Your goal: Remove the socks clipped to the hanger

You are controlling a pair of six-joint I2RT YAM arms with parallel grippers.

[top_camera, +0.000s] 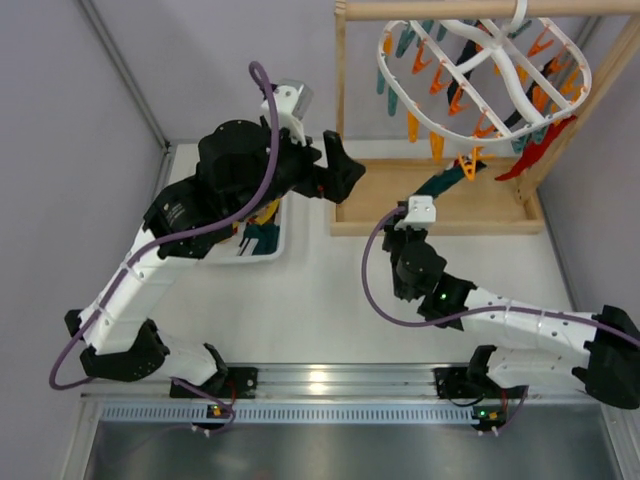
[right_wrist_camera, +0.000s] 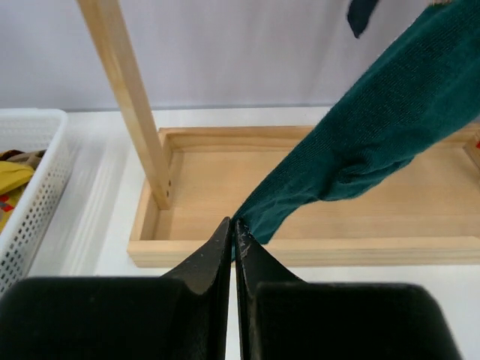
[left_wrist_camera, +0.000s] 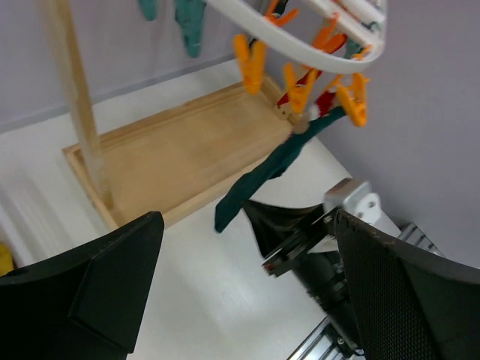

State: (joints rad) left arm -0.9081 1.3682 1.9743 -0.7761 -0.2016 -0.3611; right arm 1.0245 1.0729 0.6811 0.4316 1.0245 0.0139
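The white oval hanger [top_camera: 480, 85] with orange and teal clips hangs from the wooden rod at the top right. A dark teal sock [top_camera: 447, 180] is clipped to its near rim and stretches down to the left. A red sock [top_camera: 537, 152] hangs at its right side. My right gripper [top_camera: 409, 213] is shut on the teal sock's tip [right_wrist_camera: 352, 142], its jaws [right_wrist_camera: 234, 227] pinching the fabric at the tray's front edge. My left gripper [top_camera: 345, 170] is open and empty beside the stand's left post. In the left wrist view it [left_wrist_camera: 240, 300] faces the teal sock [left_wrist_camera: 262, 176] and the hanger [left_wrist_camera: 300, 45].
The wooden stand's tray base [top_camera: 400, 195] and left post [right_wrist_camera: 127, 97] stand behind the right gripper. A white basket [top_camera: 272, 245] holding a yellow sock [right_wrist_camera: 15, 180] sits left of the tray, under the left arm. Grey walls close in both sides.
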